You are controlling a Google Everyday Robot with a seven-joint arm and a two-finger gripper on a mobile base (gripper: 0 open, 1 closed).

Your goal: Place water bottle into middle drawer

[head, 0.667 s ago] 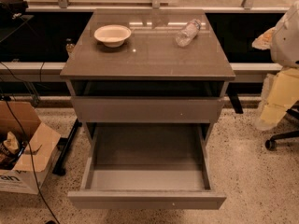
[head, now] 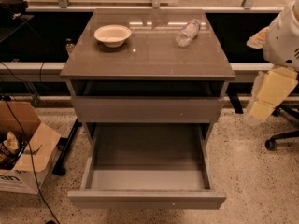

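Observation:
The water bottle [head: 188, 32] lies on its side at the back right of the grey cabinet's top [head: 149, 59], its white cap pointing away. The middle drawer [head: 145, 199] is pulled out, open and empty, below a shut plain grey drawer front [head: 147, 109]. My arm's white body [head: 285, 36] is at the right edge of the view. The pale yellow gripper [head: 268, 99] hangs beside the cabinet's right side, above the level of the top and well apart from the bottle. It holds nothing that I can see.
A white bowl [head: 112, 35] stands at the back left of the top. An open cardboard box [head: 21, 148] with cables sits on the floor at left. An office chair base [head: 280, 139] is on the floor at right. A dark shelf runs behind the cabinet.

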